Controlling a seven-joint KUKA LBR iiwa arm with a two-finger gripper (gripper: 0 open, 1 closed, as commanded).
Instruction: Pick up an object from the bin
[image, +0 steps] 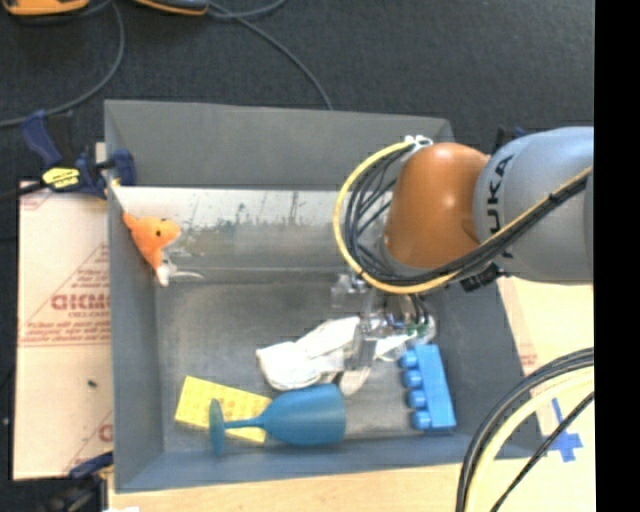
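The gripper (364, 352) hangs right of centre, at the right edge of a white crumpled object (300, 360), beside a blue brick (428, 386). How wide it stands cannot be told

The goblet (300, 418) and brick (428, 386) are blue, the card (212, 404) yellow

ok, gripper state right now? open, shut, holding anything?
Gripper: cannot be told whether it is open or closed. It sits low at the right end of the white crumpled thing, just left of the blue studded block.
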